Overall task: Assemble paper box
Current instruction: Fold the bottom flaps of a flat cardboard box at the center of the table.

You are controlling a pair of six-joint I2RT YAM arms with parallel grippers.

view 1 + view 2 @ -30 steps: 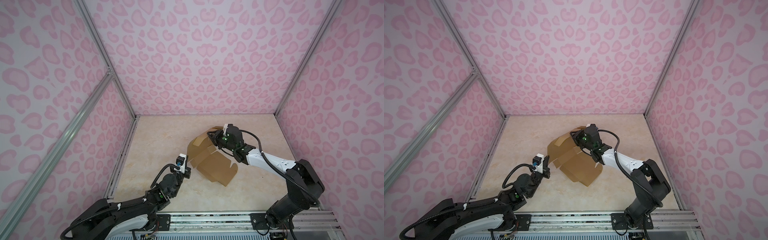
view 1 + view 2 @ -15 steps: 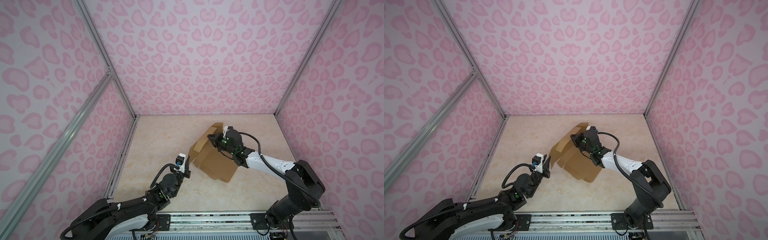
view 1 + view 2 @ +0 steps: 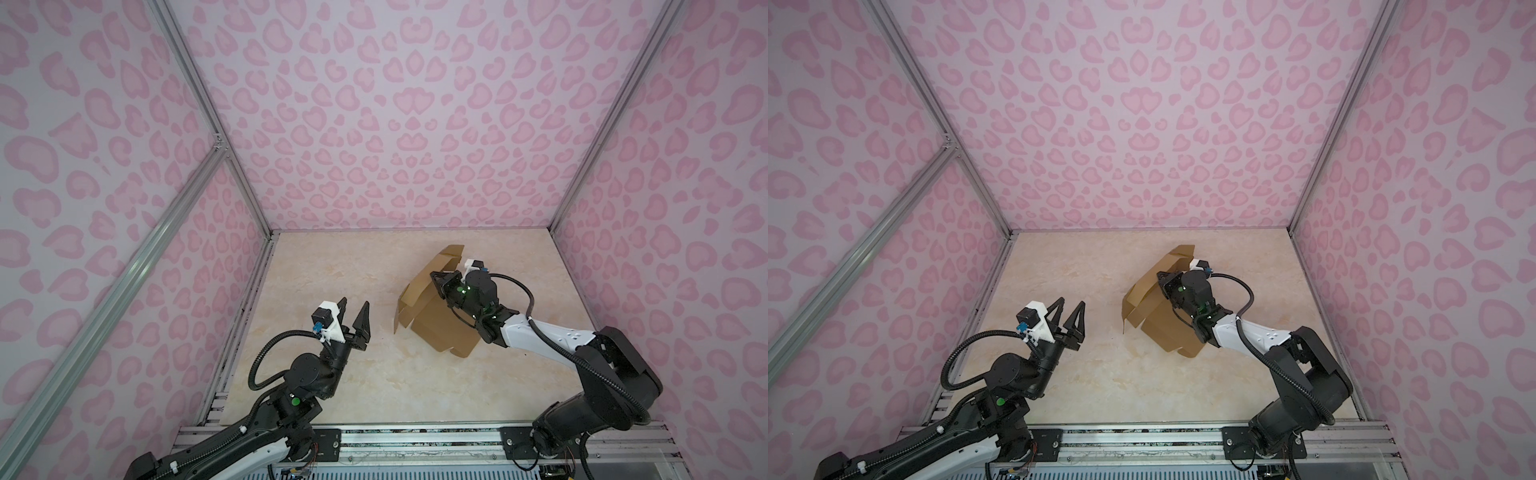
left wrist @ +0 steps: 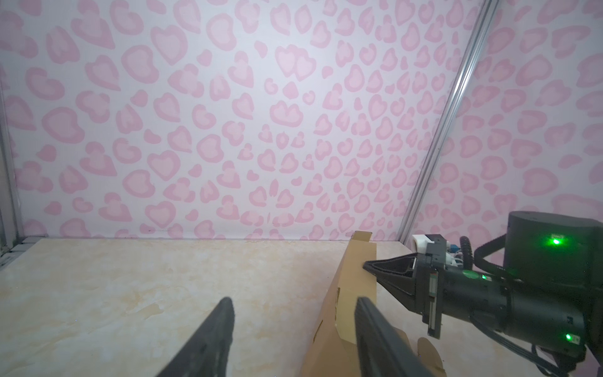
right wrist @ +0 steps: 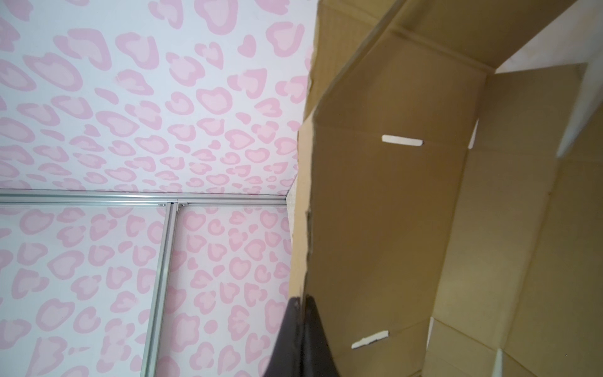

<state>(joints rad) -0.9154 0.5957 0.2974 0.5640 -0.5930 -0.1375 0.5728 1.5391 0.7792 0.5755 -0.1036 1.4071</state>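
Nearest to me, along the front edge, the metal rail (image 3: 415,436) carries both arm bases. Just beyond it my left hand (image 3: 354,302) (image 3: 1072,302) hangs above the counter (image 3: 332,266) (image 3: 1059,257) with its two dark fingers spread apart and nothing between them. In the left wrist view the left hand (image 4: 293,302) frames bare counter (image 4: 130,277), with the brown cardboard just beside one finger but apart from it. Further in, on the right half of the counter and a little past its middle, sits the paper box (image 3: 440,328) (image 3: 1167,328). It is only partly folded: one broad panel lies flat on the counter and the other panels and flaps stand up at an angle from it. My right hand (image 3: 434,276) (image 3: 1160,276) reaches over that flat panel to the raised part. In the right wrist view its fingers (image 5: 295,313) are pressed together on the edge of an upright panel of the paper box (image 5: 375,228), so it is pinching the cardboard. Two pale slots (image 5: 403,141) show in that panel. From the left wrist view the right hand (image 4: 365,265) meets the tall cardboard (image 4: 359,258) from the side. Behind everything stands the back wall (image 3: 395,124), pink with a heart pattern.
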